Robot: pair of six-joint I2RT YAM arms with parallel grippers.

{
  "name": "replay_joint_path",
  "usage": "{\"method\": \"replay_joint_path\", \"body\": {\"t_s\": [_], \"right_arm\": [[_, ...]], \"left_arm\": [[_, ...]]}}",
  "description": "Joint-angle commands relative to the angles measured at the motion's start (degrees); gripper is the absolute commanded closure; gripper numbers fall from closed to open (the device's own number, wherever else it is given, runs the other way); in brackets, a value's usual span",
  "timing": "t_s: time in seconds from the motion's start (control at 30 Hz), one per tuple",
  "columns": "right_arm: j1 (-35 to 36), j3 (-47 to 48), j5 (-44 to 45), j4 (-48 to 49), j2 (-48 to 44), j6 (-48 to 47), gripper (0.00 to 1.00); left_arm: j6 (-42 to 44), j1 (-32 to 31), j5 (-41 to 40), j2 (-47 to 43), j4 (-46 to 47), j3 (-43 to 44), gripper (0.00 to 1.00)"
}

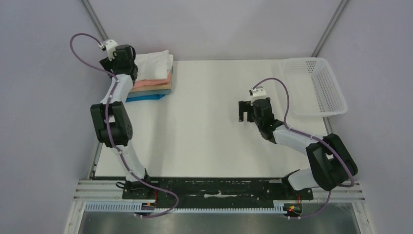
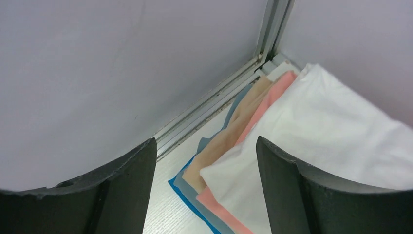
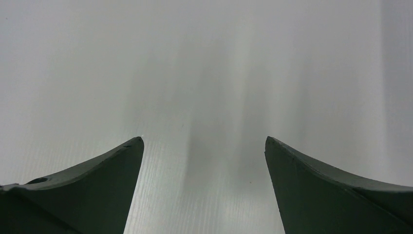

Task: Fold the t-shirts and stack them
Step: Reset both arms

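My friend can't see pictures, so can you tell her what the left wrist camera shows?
A stack of folded t-shirts sits in the corner of the table by the wall, a white t-shirt on top, then pink, tan and blue. The left gripper is above it, open and empty.

Overhead rear view, close left wrist: shared t-shirts (image 1: 152, 73)

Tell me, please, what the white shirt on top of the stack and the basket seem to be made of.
White shirt: thin matte cloth, perhaps cotton, judging by its soft wrinkles and limp edge. Basket: probably rigid white plastic, since its walls form a mesh of holes.
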Motion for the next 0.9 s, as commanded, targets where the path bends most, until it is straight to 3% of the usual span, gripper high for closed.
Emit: {"method": "replay_joint_path", "body": {"t_s": [0.0, 0.23, 0.33, 0.47, 0.6, 0.7, 0.87], "right_arm": [[-0.17, -1.58, 1.31, 1.70, -5.99, 2.01, 0.02], [-0.19, -9.01, 2.90, 1.73, -16.31, 4.34, 0.02], [-0.16, -13.96, 3.02, 2.43, -22.16, 6.57, 0.02], [-0.10, -19.02, 4.28, 0.76, -28.65, 8.46, 0.02], [-0.15, -22.25, 6.65, -2.07, -34.16, 11.16, 0.02], [-0.11, -25.40, 7.76, -2.42, -38.38, 12.54, 0.02], [-0.16, -29.70, 5.03, 0.31, -46.04, 11.40, 0.02]], "left_arm": [[-9.59, 0.15, -3.37, -10.55, -0.15, -3.87, 0.20], [-21.49, -2.70, 9.38, -28.43, -1.71, -21.34, 0.18], [-24.94, -6.83, 23.27, -39.84, -7.72, -30.20, 0.18], [-21.56, -16.99, 37.31, -55.31, -2.58, -47.81, 0.18], [-21.77, -22.74, 35.68, -65.88, -7.64, -56.40, 0.17], [-20.68, -23.07, 32.49, -72.40, -13.50, -59.53, 0.17], [-21.29, -23.15, 30.11, -78.30, -14.34, -62.08, 0.17]]}}
